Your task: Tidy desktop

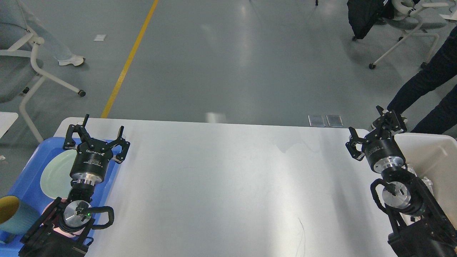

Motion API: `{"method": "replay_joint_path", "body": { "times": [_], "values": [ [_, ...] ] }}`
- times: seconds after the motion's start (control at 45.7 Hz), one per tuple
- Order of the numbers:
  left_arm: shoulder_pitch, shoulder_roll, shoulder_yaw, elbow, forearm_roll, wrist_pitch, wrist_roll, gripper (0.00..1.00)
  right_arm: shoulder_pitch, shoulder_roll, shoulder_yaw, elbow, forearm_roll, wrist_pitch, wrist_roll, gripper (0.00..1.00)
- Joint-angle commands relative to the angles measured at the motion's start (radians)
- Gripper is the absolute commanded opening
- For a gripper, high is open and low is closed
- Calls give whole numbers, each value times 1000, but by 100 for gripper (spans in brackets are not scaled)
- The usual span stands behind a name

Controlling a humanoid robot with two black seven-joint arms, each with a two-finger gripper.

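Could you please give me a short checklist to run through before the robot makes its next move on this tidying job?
1. Left tool open and holding nothing: ok.
2. Right tool open and holding nothing: ok.
3. Desktop shows no loose items between the arms: ok.
4. Plate lies inside the blue tray: ok.
5. Bin contents settled: cannot tell, the right arm hides them.

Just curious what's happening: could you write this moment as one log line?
desktop: bare white top | left tool: open, above blue tray | right tool: open, by off-white bin | nothing held
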State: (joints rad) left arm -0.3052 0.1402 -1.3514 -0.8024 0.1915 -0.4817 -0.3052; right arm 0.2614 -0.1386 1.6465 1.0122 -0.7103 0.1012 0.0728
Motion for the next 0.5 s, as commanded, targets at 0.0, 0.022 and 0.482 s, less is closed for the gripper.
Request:
{"method": "replay_joint_path", "body": {
  "times": [0.0,0.022,0.482],
  "values": [
    [0,-1,0,0,0,0,0,96,-1,1,13,-4,-3,-5,74,100],
    [0,1,0,0,0,0,0,96,-1,1,18,-4,-1,-5,87,100],
    [0,-1,0,0,0,0,0,96,-31,10,49,-29,199,61,88,100]
  ]
}}
